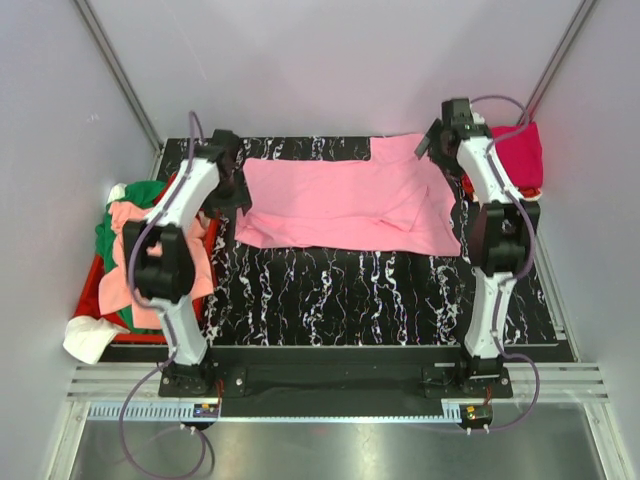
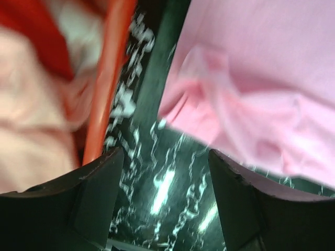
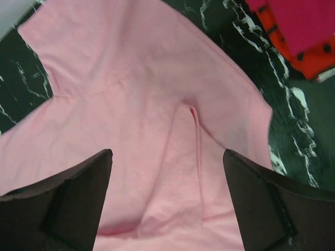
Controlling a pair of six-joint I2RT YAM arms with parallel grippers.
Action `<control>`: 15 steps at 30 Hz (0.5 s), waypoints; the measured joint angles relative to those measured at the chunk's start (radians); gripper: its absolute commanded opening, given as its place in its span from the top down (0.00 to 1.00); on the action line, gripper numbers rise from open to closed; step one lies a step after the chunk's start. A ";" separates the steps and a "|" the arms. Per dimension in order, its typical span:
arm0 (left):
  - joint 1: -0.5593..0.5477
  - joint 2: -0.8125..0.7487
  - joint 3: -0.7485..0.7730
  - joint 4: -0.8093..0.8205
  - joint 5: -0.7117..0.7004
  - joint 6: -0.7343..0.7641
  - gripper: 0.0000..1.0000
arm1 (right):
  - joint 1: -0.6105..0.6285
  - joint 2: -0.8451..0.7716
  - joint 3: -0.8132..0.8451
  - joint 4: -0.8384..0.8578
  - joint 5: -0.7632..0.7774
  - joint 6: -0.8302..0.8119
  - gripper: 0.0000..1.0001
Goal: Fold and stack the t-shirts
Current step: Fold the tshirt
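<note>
on the marbled table [image 1: 350,290] a pink t-shirt [image 1: 340,200] lies, left pincer [image 2: 163,157] and right pincer [image 3: 167,157] gape wide.

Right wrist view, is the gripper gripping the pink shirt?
No, the right gripper is open over the pink t-shirt, pinching no cloth.

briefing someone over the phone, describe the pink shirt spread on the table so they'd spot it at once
Find the black marbled table top in the overhead view. Spread out across its far half lies the light pink t-shirt. It alone is laid out: the other shirts are bunched in the red crate on the left, and a magenta shirt sits at the right edge.
</note>
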 measured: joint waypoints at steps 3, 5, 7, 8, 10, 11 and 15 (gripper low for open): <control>0.000 -0.191 -0.199 0.055 0.009 -0.029 0.30 | -0.010 -0.218 -0.317 0.043 -0.011 0.013 0.05; 0.000 -0.267 -0.300 0.090 0.020 -0.045 0.30 | -0.030 -0.380 -0.534 0.090 -0.034 0.032 0.06; 0.000 -0.297 -0.379 0.121 0.034 -0.061 0.29 | -0.068 -0.558 -0.761 0.116 -0.072 0.055 0.08; 0.000 -0.295 -0.407 0.139 0.041 -0.068 0.26 | -0.081 -0.613 -0.832 0.123 -0.085 0.064 0.09; 0.000 -0.277 -0.455 0.180 0.049 -0.080 0.23 | -0.119 -0.708 -0.972 0.149 -0.102 0.082 0.11; 0.000 -0.269 -0.468 0.195 0.050 -0.085 0.23 | -0.130 -0.732 -1.024 0.161 -0.115 0.088 0.13; 0.000 -0.224 -0.490 0.250 0.052 -0.102 0.20 | -0.162 -0.724 -1.154 0.222 -0.178 0.097 0.21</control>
